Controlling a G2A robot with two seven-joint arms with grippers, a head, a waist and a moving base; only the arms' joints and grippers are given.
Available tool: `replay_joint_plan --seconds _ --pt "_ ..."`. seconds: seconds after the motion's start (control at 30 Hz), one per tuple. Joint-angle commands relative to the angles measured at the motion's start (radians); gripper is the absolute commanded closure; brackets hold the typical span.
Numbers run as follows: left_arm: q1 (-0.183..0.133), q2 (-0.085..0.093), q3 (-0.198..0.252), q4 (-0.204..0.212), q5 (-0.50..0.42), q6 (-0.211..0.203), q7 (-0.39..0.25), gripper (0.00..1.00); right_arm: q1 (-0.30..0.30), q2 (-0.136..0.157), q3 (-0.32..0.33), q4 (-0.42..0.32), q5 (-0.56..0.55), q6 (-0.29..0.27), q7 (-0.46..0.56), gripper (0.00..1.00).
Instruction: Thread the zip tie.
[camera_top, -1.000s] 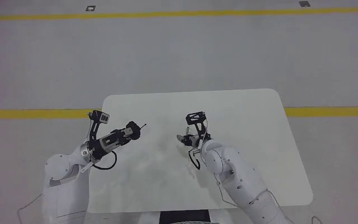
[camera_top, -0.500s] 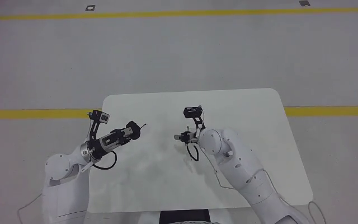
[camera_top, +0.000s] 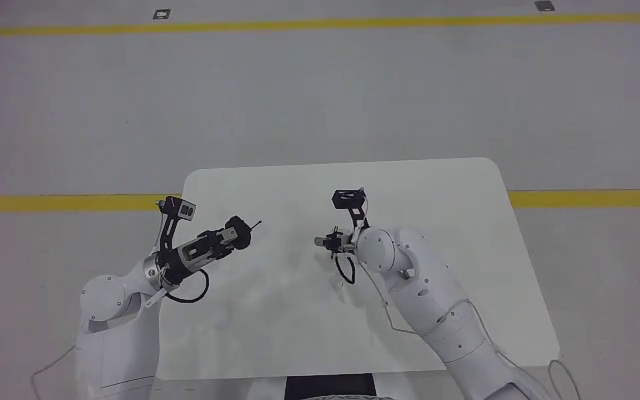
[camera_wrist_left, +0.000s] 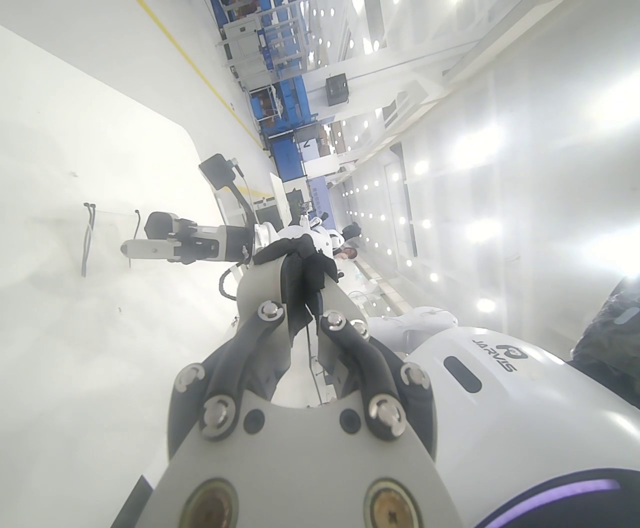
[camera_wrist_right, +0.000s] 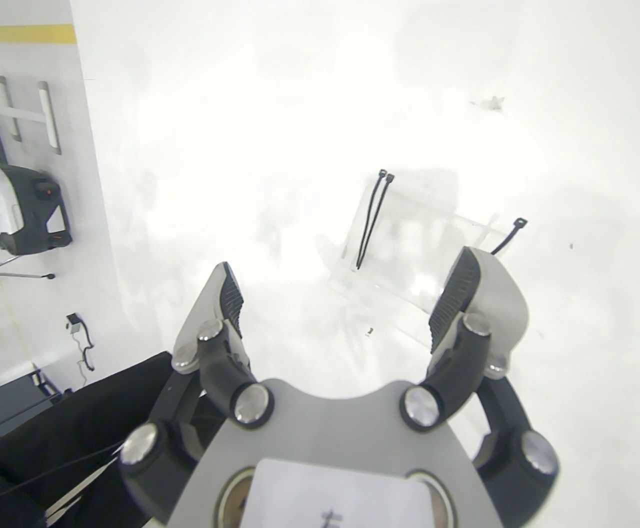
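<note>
Left claw (camera_top: 243, 231) pinched on a zip tie (camera_top: 255, 226) above the surface (camera_top: 450, 200); right claw (camera_wrist_right: 346, 264) spread wide, facing three zip ties (camera_wrist_right: 372, 220) on a clear tray (camera_wrist_right: 425, 280).

This is a big industrial hall set up as a robot lab. Beyond the left gripper (camera_wrist_left: 300, 257) stand blue racks (camera_wrist_left: 290, 95) under a high ceiling (camera_wrist_left: 500, 200) with rows of lamps (camera_wrist_left: 422, 167). Past the white table (camera_top: 300, 320) beneath that gripper, yellow lines (camera_top: 320, 22) mark the bare grey floor (camera_top: 320, 100).
</note>
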Motion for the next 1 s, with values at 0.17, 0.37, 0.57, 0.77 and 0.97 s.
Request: replay_joint_plan --seconds 0.17,0.37,0.57,0.77,0.97 --pt "0.0 0.0 0.0 0.0 0.0 0.0 0.0 1.0 0.001 -0.022 0.007 0.024 -0.046 0.0 -0.005 0.65" --pt "0.0 0.0 0.0 0.0 0.0 0.0 0.0 1.0 -0.006 -0.038 0.013 0.027 -0.068 0.0 0.001 0.95" --pt "0.0 0.0 0.0 0.0 0.0 0.0 0.0 1.0 -0.018 -0.047 0.025 0.025 -0.086 0.0 0.005 0.89" --pt "0.0 0.0 0.0 0.0 0.0 0.0 0.0 1.0 -0.02 -0.055 0.028 0.035 -0.105 0.0 0.004 0.93" --pt "0.0 0.0 0.0 0.0 0.0 0.0 0.0 1.0 0.003 -0.069 0.008 0.072 -0.102 0.0 -0.003 0.94"
